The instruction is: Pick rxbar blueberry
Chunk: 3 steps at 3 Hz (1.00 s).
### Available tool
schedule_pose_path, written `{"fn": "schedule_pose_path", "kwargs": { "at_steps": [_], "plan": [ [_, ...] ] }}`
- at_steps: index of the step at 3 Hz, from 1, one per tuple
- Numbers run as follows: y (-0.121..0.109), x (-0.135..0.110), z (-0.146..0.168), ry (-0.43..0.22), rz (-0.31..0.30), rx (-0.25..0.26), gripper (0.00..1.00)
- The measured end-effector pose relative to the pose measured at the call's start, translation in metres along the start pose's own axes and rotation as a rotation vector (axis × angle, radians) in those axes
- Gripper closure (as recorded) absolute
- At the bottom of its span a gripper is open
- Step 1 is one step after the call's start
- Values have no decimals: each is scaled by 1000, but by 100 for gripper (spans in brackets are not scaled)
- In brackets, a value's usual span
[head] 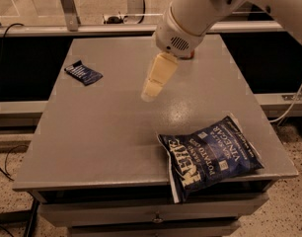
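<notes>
Just the one camera view, looking down on a grey table (106, 132) from the front. The rxbar (83, 73) is lying flat near the far-left corner, turned a bit diagonal to the table edges, dark blue with pale lines of text on it, and nothing is touching it. The arm (200, 9) comes in from the top right, a big white chunk of it filling that corner, and the cream-coloured gripper (150, 94) hangs off it pointing down and to the left, over the middle of the table. It's up in the air and well apart from the rxbar, which sits off to its left and a little further back. Honestly can't tell if the gripper is open or closed from this angle, it just reads as one pale wedge, and it isn't holding anything that I can see. Near the front-right corner there's a chip bag (210, 154), dark blue with white lettering, lying flat and skewed, its lower-left end sticking out past the front edge of the table. Under the tabletop there's a drawer front (156, 215), a metal rail (67, 28) runs along the back, and a cable (5, 169) trails on the speckled floor on the left
</notes>
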State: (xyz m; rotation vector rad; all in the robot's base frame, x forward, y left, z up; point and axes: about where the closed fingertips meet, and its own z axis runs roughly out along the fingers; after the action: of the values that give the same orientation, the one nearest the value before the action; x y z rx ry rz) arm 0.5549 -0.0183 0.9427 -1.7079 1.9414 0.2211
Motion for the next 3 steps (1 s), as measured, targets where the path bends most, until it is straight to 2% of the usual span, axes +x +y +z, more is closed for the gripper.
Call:
{"fn": "schedule_pose_path", "kwargs": {
  "at_steps": [1, 2, 3],
  "plan": [
    [0, -1, 0, -1, -2, 0, 0],
    [-3, -20, 25, -52, -4, -3, 0],
    [-11, -54, 76, -122, 16, -15, 0]
  ]
}}
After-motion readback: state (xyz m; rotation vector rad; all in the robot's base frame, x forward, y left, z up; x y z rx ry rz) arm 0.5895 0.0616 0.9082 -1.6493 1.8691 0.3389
